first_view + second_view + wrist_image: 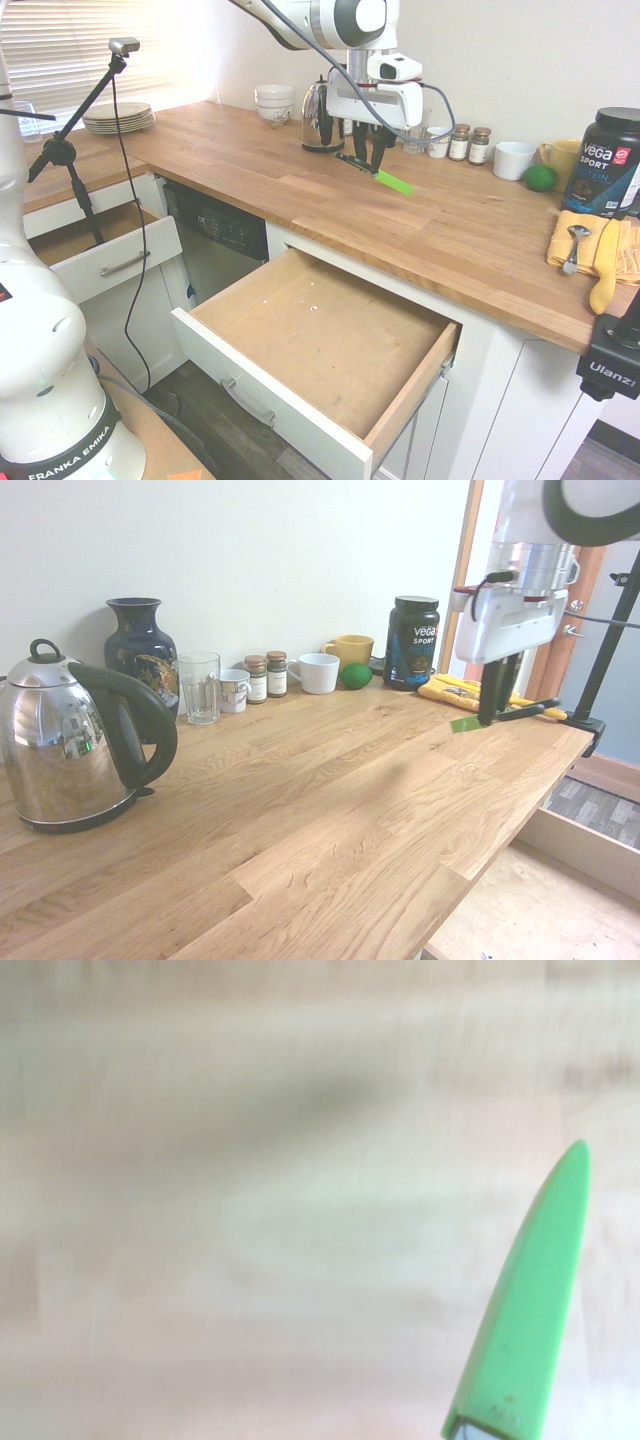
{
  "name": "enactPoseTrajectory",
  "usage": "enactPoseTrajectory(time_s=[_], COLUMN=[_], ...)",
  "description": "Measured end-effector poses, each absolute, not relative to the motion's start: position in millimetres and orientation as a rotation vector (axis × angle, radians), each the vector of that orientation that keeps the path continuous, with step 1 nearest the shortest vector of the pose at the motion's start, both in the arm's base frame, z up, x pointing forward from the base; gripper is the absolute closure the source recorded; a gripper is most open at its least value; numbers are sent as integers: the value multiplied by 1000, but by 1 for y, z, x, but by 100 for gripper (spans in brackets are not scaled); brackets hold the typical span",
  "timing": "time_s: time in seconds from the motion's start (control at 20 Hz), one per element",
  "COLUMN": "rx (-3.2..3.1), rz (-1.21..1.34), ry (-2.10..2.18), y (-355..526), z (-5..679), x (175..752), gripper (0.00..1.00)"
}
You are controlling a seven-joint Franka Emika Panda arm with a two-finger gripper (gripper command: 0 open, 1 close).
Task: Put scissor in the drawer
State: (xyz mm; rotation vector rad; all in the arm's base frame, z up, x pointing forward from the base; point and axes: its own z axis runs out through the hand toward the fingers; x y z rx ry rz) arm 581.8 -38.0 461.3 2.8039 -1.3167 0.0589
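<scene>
The big butcher-block counter (pixel 300 170) fills the scene, and below its front edge the drawer (pixel 330 345) stands pulled wide out, its scuffed wooden bottom bare and ready. So where are we? The pickup looks done: the scissor (pixel 372 172) is off the wood and up in the air, casting a soft shadow on the counter beneath it. What's left is the carry out past the counter edge, the lowering over that open drawer, and the release, and none of that is done yet, since the scissor is above the countertop, well back from the drawer and up near the kettle (pixel 321 118) and the row of spice jars (pixel 470 144). Now the claw itself: the gripper (pixel 372 160) points straight down and is clenched on the scissor at the dark handle end, so the tool sticks out sideways from the fingers, roughly level with a slight droop. The lime-green blade cover (pixel 467 723) juts clear of the fingers on one side, and the wrist view shows that same green tip (pixel 535 1300) hanging over blurred wood with nothing touching it.
</scene>
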Motion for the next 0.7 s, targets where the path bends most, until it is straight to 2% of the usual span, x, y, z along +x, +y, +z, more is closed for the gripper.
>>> enactPoseTrajectory(time_s=[0.45, 0.7], rx=[2811, 2808], rz=[22, -7], ry=[-1292, -1283], y=[-32, -29], z=[430, 386], x=[463, 426], gripper=[100, 100])
